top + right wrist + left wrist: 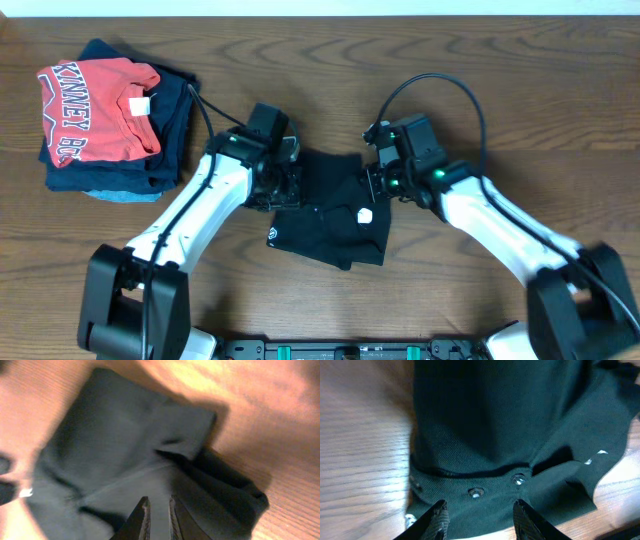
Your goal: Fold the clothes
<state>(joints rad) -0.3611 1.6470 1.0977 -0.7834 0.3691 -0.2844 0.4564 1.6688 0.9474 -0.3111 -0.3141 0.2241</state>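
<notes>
Item under inspection: one black garment [330, 215], soft fabric, lying crumpled and partly doubled over at the middle of the tabletop [520, 90], between my two arms. I note a small white label [365, 214] on its right part and a tiny white logo [272, 236] near its lower left corner; neither can be read. The left wrist view shows two metal studs [476, 492] along one hem.

The left fingers [436, 522] stand apart over that hem, gripping nothing. The right fingers [140, 519] are parted by a narrow slit above the cloth, with nothing visibly pinched.

The surface is dark brown wood grain. At its far left sits a stack: a red T-shirt [90, 110] on top, a navy garment [178, 115] beneath it, and a light blue garment [118, 195] at the bottom. The shirt's white block letters appear to read "KINNEY"; the second line is cut off.
</notes>
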